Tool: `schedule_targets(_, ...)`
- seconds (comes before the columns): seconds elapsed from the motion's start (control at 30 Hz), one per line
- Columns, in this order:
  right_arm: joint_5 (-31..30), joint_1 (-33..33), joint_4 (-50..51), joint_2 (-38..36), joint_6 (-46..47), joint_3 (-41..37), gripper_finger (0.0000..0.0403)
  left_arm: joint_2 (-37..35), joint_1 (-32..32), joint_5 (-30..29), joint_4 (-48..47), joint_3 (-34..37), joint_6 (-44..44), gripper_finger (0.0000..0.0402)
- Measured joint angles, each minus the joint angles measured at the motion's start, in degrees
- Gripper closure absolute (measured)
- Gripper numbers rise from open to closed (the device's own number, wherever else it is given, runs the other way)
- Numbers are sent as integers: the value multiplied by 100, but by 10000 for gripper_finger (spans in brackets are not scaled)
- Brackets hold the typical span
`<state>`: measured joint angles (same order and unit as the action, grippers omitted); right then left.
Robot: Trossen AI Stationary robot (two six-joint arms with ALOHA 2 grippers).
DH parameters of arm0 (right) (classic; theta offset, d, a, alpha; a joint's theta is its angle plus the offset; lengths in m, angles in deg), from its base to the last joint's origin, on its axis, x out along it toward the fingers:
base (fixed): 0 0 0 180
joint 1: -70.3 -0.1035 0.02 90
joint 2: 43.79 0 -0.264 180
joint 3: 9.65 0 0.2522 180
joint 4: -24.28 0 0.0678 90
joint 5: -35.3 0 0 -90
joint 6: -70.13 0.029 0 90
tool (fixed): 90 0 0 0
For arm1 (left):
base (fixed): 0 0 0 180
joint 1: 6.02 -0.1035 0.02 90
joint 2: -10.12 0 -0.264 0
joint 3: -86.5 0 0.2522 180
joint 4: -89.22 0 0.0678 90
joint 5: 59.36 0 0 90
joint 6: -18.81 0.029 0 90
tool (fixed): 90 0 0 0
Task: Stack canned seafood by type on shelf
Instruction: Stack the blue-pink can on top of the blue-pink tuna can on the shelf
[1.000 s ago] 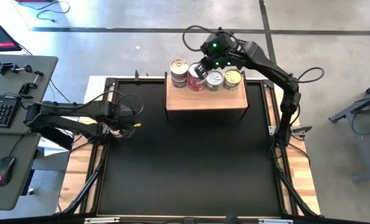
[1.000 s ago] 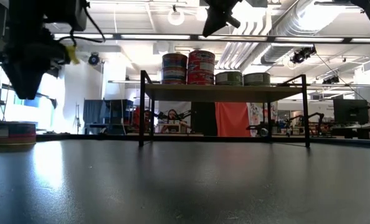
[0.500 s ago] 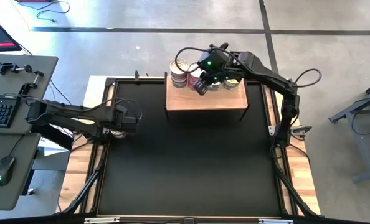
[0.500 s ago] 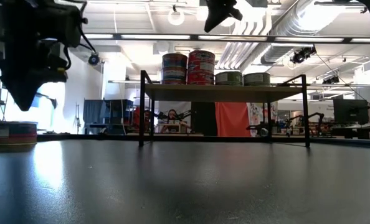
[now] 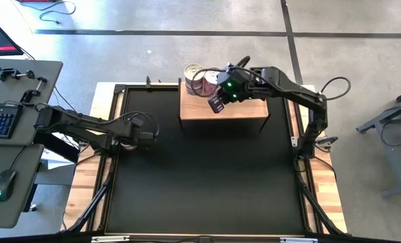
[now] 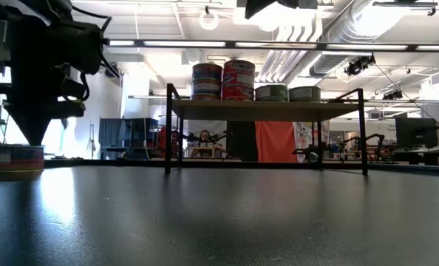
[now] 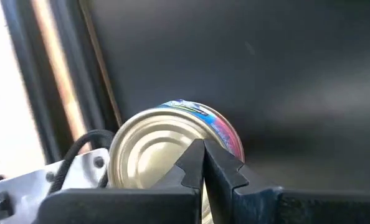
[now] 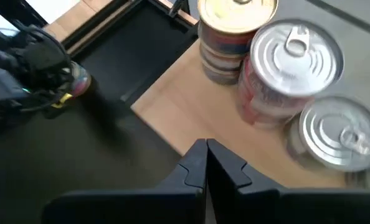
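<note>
Canned seafood on the shelf [image 5: 224, 111]: a gold-lidded stack [image 8: 237, 31] and a taller silver-lidded stack with red side labels [image 8: 289, 71] stand touching side by side at the shelf's far end. A single silver-lidded tin [image 8: 337, 134] sits just beside the red-labelled stack; in the low view two low tins [image 6: 287, 93] stand in line next to the two stacks, all upright.

The right gripper [image 5: 216, 104] hangs above the shelf's front part, nearer the table than the tins and clear of them. Its fingers [image 8: 194, 168] are pressed together with nothing between them; bare shelf wood lies directly under the tips.

One further can [image 7: 172, 146], gold-bottomed or gold-lidded with a blue and pink side label, rests at the left edge of the black table mat [image 5: 207, 175], against the table's frame rail. The left gripper [image 5: 148, 135] is just above and in front of this can; its fingers [image 7: 191, 163] are pressed together and hold nothing. Whether the fingertips touch the can's face cannot be told. In the low view the left arm hangs directly over the can [image 6: 12, 159], which lies flat on the mat, well apart from the shelf.
</note>
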<state>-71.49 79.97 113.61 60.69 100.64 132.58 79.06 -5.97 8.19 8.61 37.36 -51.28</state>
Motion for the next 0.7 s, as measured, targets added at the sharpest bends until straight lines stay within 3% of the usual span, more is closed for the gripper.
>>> schedule_targets(0.33,-744,-973,951,-647,1212,4,403,178,471,-23,252,-67,-280,401)
schedule_targets(0.53,-960,-1503,1363,-1152,1512,6,403,297,652,239,2458,-120,-670,401)
schedule_targets(0.7,-976,-1830,1357,-1464,1467,8,403,941,1188,720,4396,-161,-1174,401)
